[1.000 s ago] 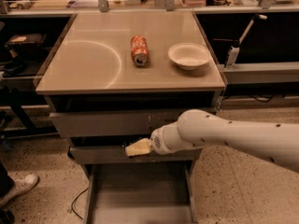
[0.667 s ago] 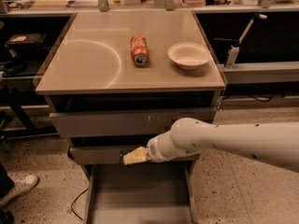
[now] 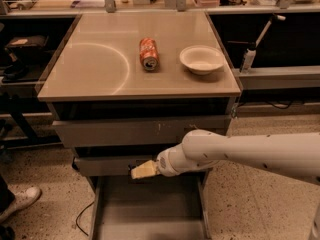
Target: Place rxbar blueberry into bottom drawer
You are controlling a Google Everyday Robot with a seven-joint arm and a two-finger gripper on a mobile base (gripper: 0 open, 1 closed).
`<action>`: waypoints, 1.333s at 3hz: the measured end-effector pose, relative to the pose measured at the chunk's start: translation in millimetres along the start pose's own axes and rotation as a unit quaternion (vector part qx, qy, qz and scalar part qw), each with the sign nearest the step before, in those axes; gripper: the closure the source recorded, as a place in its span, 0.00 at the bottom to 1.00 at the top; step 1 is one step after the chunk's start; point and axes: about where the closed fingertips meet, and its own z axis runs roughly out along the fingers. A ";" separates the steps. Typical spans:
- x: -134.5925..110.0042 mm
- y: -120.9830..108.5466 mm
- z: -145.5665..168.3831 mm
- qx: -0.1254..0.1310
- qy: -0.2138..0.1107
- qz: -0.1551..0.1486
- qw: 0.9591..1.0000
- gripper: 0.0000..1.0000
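Note:
The bottom drawer (image 3: 150,211) is pulled out below the table, its flat grey floor showing. My gripper (image 3: 143,170), at the end of the white arm (image 3: 240,153) reaching in from the right, hovers just above the drawer's back part, in front of the middle drawer (image 3: 105,165). The rxbar blueberry does not show in the camera view; I cannot tell whether it is in the gripper. No dark wrapper lies on the drawer floor that I can see.
An orange soda can (image 3: 148,53) lies on its side on the tabletop (image 3: 95,69), with a white bowl (image 3: 201,59) to its right. The top drawer (image 3: 125,131) is shut. A person's shoe (image 3: 17,201) is on the floor at the left.
My gripper has moved down and slightly to the left, from the middle drawer's front toward the open bottom drawer. Nothing on the table has moved.

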 end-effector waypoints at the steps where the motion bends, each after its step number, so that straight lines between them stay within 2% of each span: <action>1: 3.2 -27.2 43.0 -0.036 -0.017 0.050 0.998 1.00; 2: 25.4 -66.2 94.2 -0.058 -0.017 0.110 0.992 1.00; 3: 70.0 -92.7 151.4 -0.078 0.032 0.152 0.985 1.00; 4: 83.3 -93.2 162.3 -0.083 0.041 0.162 0.983 1.00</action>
